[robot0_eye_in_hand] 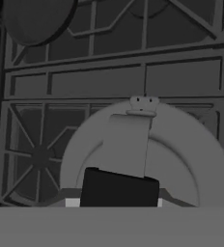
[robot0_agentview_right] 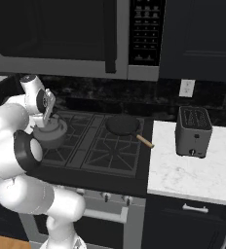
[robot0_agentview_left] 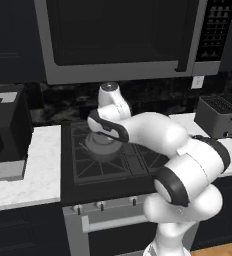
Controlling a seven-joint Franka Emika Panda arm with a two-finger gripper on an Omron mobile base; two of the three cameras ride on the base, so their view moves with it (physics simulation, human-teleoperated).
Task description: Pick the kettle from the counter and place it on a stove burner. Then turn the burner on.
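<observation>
The dull-grey kettle [robot0_agentview_left: 101,146] [robot0_agentview_right: 52,131] is on the left side of the black cooktop, over the near-left stove burner [robot0_agentview_left: 94,169] [robot0_agentview_right: 61,153]; I cannot tell whether it rests on the grate or hangs just above it. My gripper [robot0_agentview_right: 45,122] comes down onto it from above and is shut on its top handle. In the hand view, the gripper [robot0_eye_in_hand: 119,189] clamps the flat handle strap, with the kettle [robot0_eye_in_hand: 186,154] and its lid knob directly below. The white counter [robot0_agentview_left: 40,165] [robot0_agentview_right: 193,170] flanks the stove on both sides.
A black skillet [robot0_agentview_right: 121,125] [robot0_eye_in_hand: 34,19] with a wooden handle lies on the back-right grate. A toaster [robot0_agentview_left: 218,117] [robot0_agentview_right: 193,130] stands on the right counter, a dark appliance [robot0_agentview_left: 3,132] on the left. Stove knobs [robot0_agentview_left: 100,205] [robot0_agentview_right: 105,196] line the front. A microwave [robot0_agentview_left: 123,35] hangs overhead.
</observation>
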